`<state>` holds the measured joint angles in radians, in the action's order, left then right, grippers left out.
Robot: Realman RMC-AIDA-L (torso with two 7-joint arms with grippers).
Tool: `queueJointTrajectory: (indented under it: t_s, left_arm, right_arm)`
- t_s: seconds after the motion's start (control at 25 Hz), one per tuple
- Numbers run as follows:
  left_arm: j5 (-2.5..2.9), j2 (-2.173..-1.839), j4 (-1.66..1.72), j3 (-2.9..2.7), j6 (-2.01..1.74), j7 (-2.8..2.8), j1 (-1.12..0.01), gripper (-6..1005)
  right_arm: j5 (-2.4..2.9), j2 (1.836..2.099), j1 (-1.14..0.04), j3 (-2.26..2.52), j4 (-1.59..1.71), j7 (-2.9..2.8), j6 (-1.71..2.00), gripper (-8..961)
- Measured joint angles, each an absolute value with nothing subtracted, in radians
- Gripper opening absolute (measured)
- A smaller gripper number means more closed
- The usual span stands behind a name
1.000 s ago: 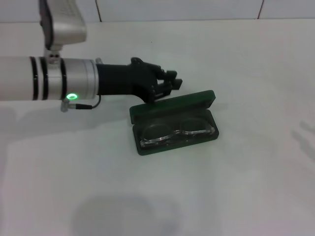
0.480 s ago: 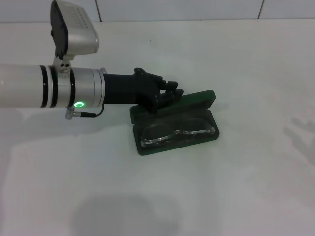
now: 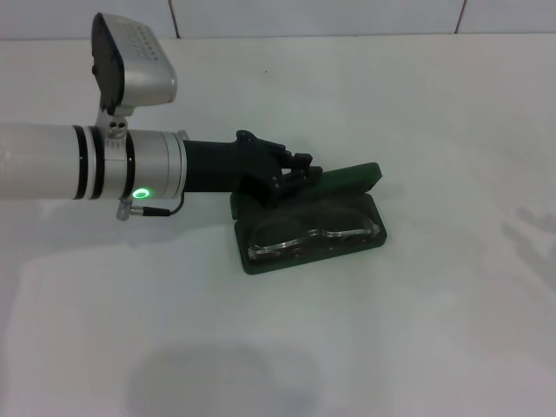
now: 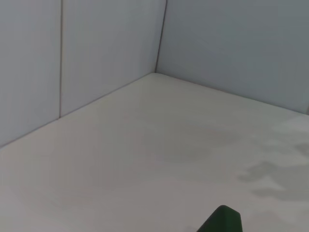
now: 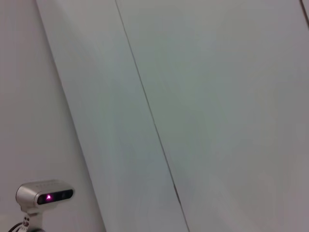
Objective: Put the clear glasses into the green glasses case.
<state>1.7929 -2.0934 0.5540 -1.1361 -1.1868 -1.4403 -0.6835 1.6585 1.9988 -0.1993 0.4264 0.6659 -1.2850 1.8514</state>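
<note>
The green glasses case (image 3: 254,263) lies open at the table's middle in the head view. The clear glasses (image 3: 313,235) rest inside its lower tray, lenses facing up. My left gripper (image 3: 300,171) reaches in from the left, slightly open, with its black fingertips against the near-left part of the lid (image 3: 354,176). The lid stands tilted partway up over the tray. A dark green corner of the lid (image 4: 221,220) shows in the left wrist view. My right gripper is out of view.
The white table (image 3: 417,330) spreads around the case, with a tiled wall (image 3: 313,16) at its far edge. The left arm's silver forearm (image 3: 78,165) spans the left side above the table. A small camera on a stand (image 5: 43,195) shows in the right wrist view.
My left gripper has moved down against the lid. The lid has kept nearly the same tilt over the glasses.
</note>
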Motion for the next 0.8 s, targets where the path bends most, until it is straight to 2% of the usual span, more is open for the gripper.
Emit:
queueJointTrajectory:
  t_s: [0.8]
  left_arm:
    - [1.779, -2.097, 0.534, -1.285, -1.244, -1.437, -0.642, 231]
  right_arm:
    - [1.657, 1.999, -0.198, 0.426, 0.658, -1.275, 1.853, 343]
